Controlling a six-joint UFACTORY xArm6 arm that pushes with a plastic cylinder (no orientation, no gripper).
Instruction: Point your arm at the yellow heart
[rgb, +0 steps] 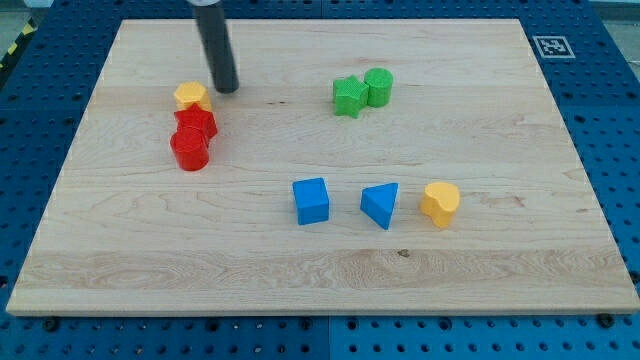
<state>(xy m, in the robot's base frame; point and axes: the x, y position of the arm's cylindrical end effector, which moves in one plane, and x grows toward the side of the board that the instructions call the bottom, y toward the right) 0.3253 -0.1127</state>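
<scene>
Status of task: not yet done, by the look of it. My tip (226, 88) rests on the wooden board (330, 270) toward the view's upper left, just to the right of the yellow hexagonal block (190, 96) and above the red pair, whereas the yellow heart (440, 203) lies toward the view's lower right, well apart from the tip, at the right-hand end of a row with the two blue pieces. What is left, in my judgement: a long diagonal travel across the board toward the lower right, passing between the green pair and the blue pieces, stopping beside the heart. Fingers: none fitted; the arm ends in a plain dark rod, so there is nothing to spread, press together or pinch with. Holdings, counted. Yellow: two, the heart and the hexagonal block. Red: two, a red star-like block (197, 122) touching the yellow hexagonal block from below, and a red cylinder (189, 148) touching that in turn. Green: two, a green star-like block (348, 96) and a green cylinder (379, 87), side by side and touching, toward the view's top centre. Blue: two, a blue cube (311, 200) and a blue triangular block (381, 204), near one another but apart. Total: eight blocks, one rod.
</scene>
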